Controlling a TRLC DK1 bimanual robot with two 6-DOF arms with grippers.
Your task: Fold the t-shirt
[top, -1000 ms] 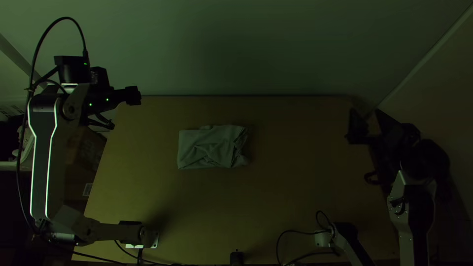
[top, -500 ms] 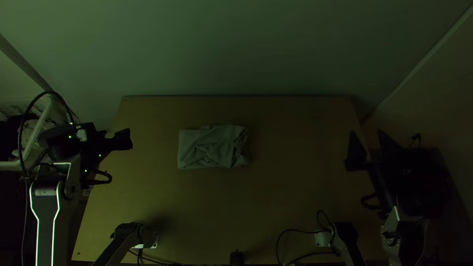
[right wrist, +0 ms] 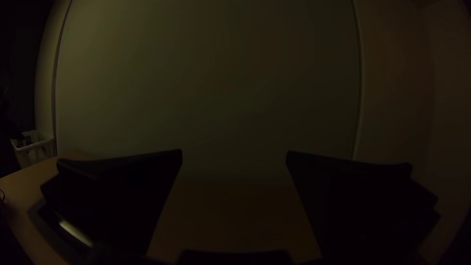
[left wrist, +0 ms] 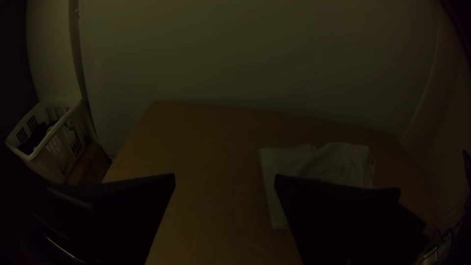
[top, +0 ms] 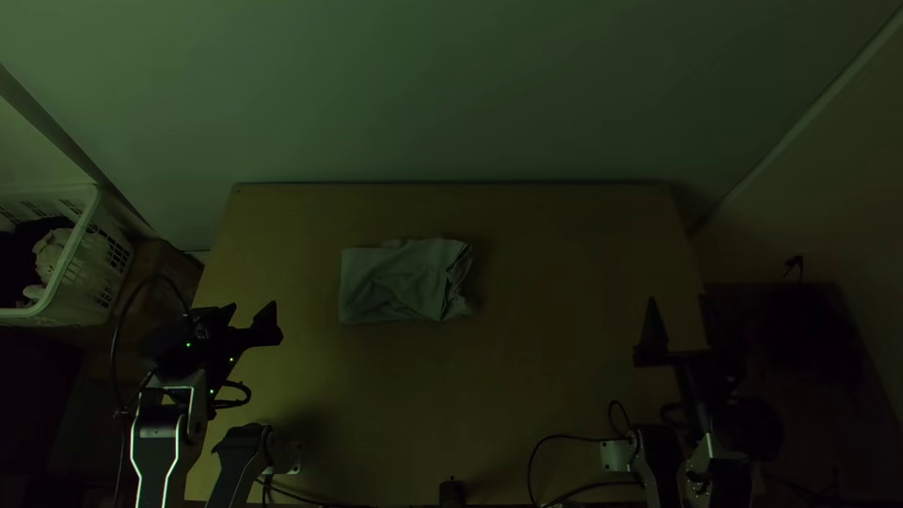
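Both arms have pulled back twd 6 o'clock vs the earlier frames, R claw [top: 677,299] also drifting a bit twd mid; t-shirt [top: 400,282] hasn't shifted. Bench [top: 564,376] ctr as dial, 12 = far edge, top view: shirt lies approx 11 o'clock, close to ctr; L claw [top: 251,308] just past 9, R claw just short of 3. Each has its fingers spread well apart w/ nothing between, neither touching the cloth. Laundry basket [top: 111,259] sits off the bench, betw 9 & 10. Shirt's already a compact folded rectangle, creased on top, w/ loose layered edges at its own 3 o'clock side & a bit poking out nr its 4. Fold prob. done or v. close; at most a tidy-up left. Handling: looks light, soft & limp, no stiffness, nothing fragile, prob. not slippery, but layers could slide over each other if only the top one's pinched. If re-gripping, take the full stack low at the neat 9 o'clock edge, or pinch all layers at 3 to tuck the loose ends; don't drag by one layer, it'd likely undo the fold. Flat pressing w/ closed fingers = safer for creases.
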